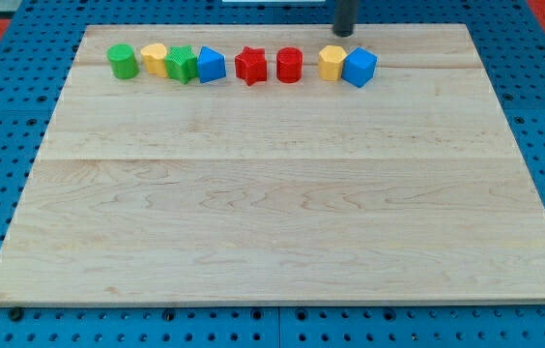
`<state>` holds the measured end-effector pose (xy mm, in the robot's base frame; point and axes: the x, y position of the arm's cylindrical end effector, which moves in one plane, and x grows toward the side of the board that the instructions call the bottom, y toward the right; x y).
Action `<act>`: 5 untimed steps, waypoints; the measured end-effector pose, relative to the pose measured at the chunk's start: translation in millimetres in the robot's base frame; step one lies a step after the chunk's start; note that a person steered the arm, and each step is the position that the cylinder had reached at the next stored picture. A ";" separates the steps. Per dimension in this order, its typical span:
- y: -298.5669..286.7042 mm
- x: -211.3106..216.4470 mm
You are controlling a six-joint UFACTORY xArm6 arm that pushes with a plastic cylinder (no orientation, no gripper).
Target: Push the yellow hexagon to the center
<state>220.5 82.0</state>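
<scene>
You see my tip [345,32] at the tabletop's [282,213] far edge — just behind the yellow hexagon [330,62], which touches the blue cube [359,67] on its right; there's no pincer.

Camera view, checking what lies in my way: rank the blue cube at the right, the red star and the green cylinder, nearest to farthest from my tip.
From my tip at the view's top:
1. Blue cube, just below, right end of the row.
2. Red star, mid-row.
3. Green cylinder, far left end.
</scene>
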 end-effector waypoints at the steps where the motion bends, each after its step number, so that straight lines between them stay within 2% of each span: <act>1: -11.0 50.2; 2: -23.6 74.6; 3: -11.5 114.4; 4: 23.4 116.1; 5: 44.0 137.8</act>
<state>358.3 126.0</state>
